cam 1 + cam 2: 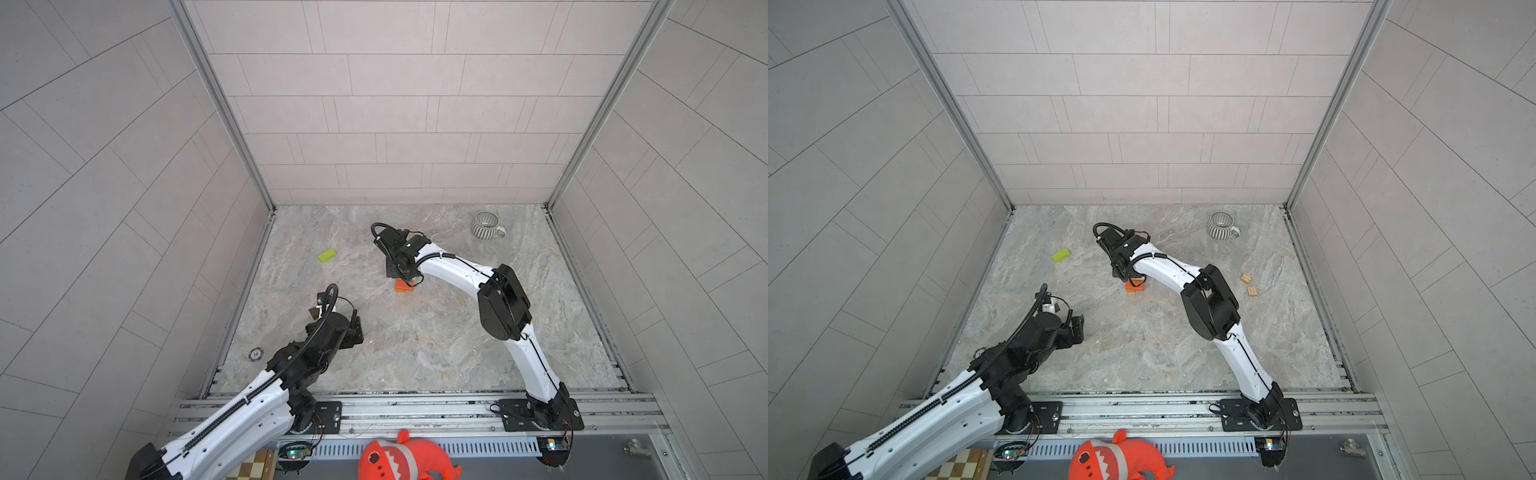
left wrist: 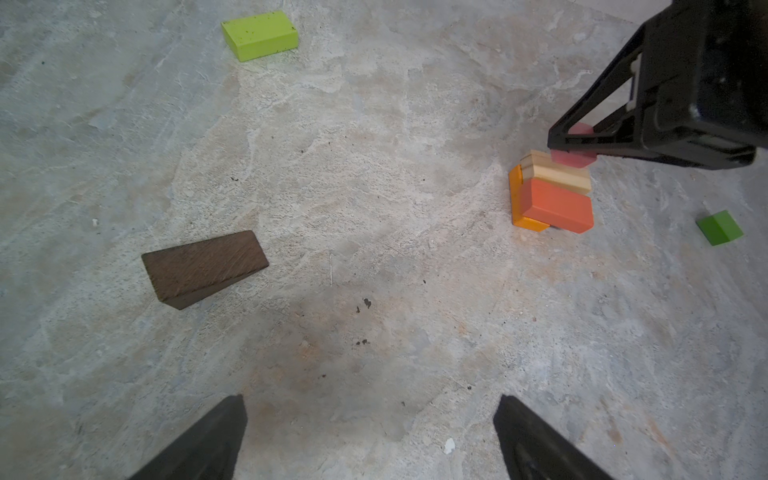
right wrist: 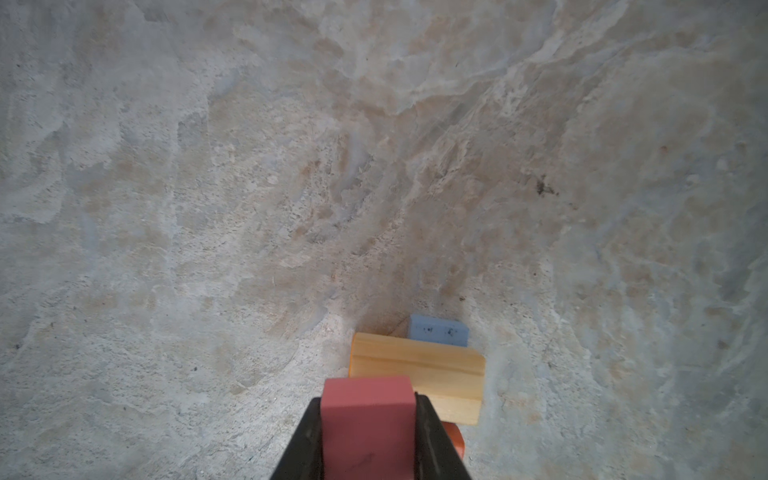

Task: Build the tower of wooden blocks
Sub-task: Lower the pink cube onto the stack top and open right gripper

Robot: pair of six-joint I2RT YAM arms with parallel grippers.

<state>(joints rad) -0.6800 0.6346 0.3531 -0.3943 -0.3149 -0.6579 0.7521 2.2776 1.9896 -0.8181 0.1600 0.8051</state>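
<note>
While its left end effector (image 2: 370,401) hovers open, the downturned right end effector (image 3: 368,405) clamps a pink block (image 2: 571,158).

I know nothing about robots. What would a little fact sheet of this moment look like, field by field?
Stack: tan block on orange block, yellow-orange block beside
Right jaws: shut on pink block, over the tan block; contact unclear
Left jaws: open, empty
Loose blocks: lime block, brown wedge, green block
Bystander: striped mug, back right of the table
</note>
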